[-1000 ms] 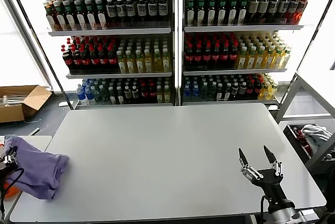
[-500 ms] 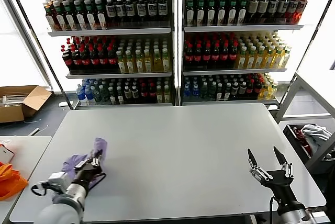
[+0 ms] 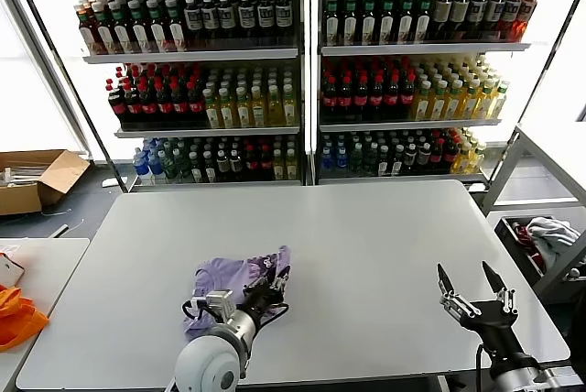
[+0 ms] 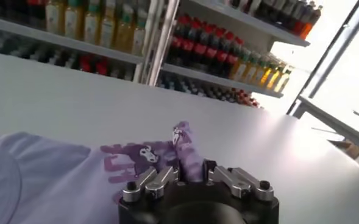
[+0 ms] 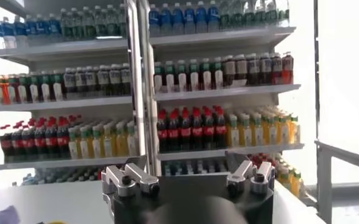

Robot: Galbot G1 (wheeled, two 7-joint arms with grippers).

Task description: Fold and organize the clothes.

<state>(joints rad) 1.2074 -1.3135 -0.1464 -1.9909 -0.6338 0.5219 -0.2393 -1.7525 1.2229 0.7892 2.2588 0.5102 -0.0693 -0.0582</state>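
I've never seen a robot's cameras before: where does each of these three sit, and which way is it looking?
Head view: high, looking down on the white table; both pincers, left, right.
Left wrist view: behind the left pincer, on the lavender T-shirt.
Right wrist view: behind the right pincer, open, facing drink shelves.
Shared: head and left wrist show the shirt.

One lavender T-shirt [image 3: 233, 280] lies on one white counter [image 3: 366, 255]. Two pincers show, the left pincer [image 3: 275, 287] and the right pincer [image 3: 476, 284]. Two shelving units [image 3: 311, 62] stand behind, each with four visible rows of bottles too many to count. One cardboard box [image 3: 37, 177] sits on the floor.
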